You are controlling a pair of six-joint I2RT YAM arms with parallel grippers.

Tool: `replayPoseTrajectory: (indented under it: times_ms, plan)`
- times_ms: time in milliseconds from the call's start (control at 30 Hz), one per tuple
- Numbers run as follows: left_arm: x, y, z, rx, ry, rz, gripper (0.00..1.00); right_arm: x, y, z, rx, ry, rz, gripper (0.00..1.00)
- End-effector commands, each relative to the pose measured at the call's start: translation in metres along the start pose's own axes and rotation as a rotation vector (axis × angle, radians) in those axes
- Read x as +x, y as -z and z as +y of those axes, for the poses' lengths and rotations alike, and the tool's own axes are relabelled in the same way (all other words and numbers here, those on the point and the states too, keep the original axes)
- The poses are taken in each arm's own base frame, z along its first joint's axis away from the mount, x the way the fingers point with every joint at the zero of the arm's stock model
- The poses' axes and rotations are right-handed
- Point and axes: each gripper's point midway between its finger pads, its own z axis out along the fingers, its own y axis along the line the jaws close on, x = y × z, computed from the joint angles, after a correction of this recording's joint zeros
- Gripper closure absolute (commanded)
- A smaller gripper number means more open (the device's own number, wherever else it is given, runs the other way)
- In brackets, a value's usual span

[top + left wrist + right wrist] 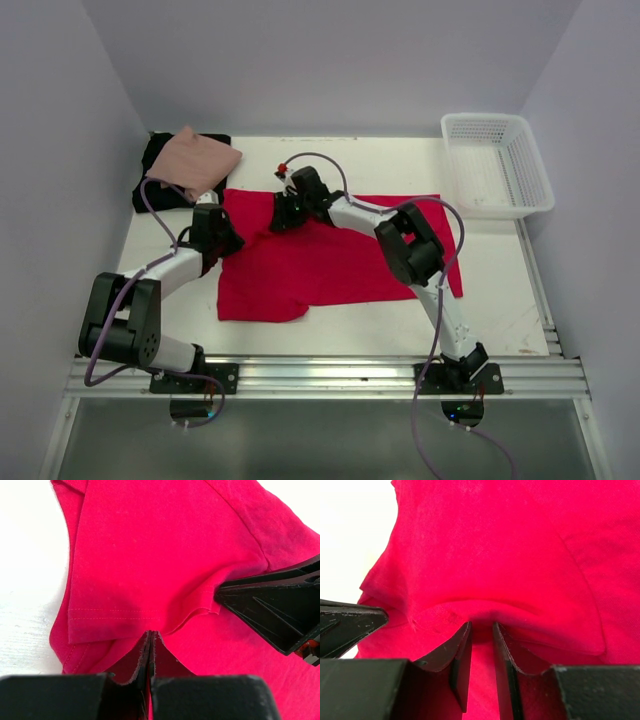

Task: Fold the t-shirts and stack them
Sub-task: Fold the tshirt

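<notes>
Top external view: one bright red cotton t-shirt lies spread flat at the middle of the white table, with its long axis running left to right.
Stack: one dusty salmon-pink folded shirt rests on one black folded shirt at the far left corner, close beside the left gripper.
Basket: one white plastic lattice basket sits at the far right.
Count: three shirts, one basket, two grippers.
Left gripper: closed tight at the left end of the red shirt, and it looks to be pinching the cloth just under a stitched sleeve hem.
Right gripper: jaws are a narrow gap apart, with the tips against a raised fold of red cloth; I cannot tell whether any cloth is caught between them.
Key relation: both grippers work the far-left part of the red shirt, the right one just to the right of the left. Most of the shirt stretches away to the right and near side of them.
Nearer arm: the left arm is nearer; the right arm reaches across the shirt.
Likely step: carrying the left end rightward over the body, judging by this layout.
</notes>
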Motion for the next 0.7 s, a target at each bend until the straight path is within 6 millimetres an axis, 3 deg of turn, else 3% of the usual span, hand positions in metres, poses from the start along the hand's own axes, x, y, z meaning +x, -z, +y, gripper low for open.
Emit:
replayPoseTrajectory:
  times_ms: [0,167,333,433,667]
  plan:
    - [-0.009,0.002,-0.005,0.027,-0.008,-0.039,1.0,0.005,0.002,0.006,0.059,0.049,0.024,0.72]
    - [-0.01,0.001,-0.006,0.028,-0.003,-0.04,1.0,0.018,-0.001,-0.006,0.151,0.076,0.067,0.87]
    - [-0.008,0.0,-0.005,0.026,-0.002,-0.036,1.0,0.03,0.0,-0.018,0.235,0.099,0.104,0.9]
    - [-0.007,0.0,-0.004,0.025,0.001,-0.035,1.0,0.032,0.003,-0.025,0.277,0.11,0.108,0.99]
    - [-0.006,0.0,-0.003,0.025,-0.001,-0.033,1.0,0.015,0.014,-0.01,0.244,0.133,0.043,1.0]
